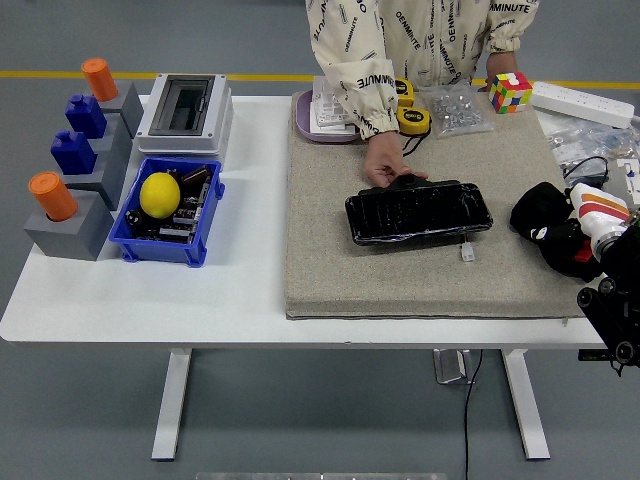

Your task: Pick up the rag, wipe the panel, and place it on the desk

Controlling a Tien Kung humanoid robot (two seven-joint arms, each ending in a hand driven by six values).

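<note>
One yellow ball (160, 194) sits in the blue bin (165, 249); right hand (575, 238) fingers clamp the black rag (540, 208).

Open mat (340, 270) in front of the panel (418, 211), bare from its near long side down to the mat's near edge, so an approach from the robot's side is clear. Behind the panel, a person's hand (387, 162) rests on its far edge and blocks that side. Just off its right near corner lies a small white connector (467, 253). Between the panel and the right hand (575, 240) with its black rag (540, 212) runs a clear strip of mat. The far edge is crowded: tape measure (412, 119), bag of hardware (455, 108), puzzle cube (509, 91). Left of the mat the white table (250, 250) lies bare up to the blue bin (168, 210).
</note>
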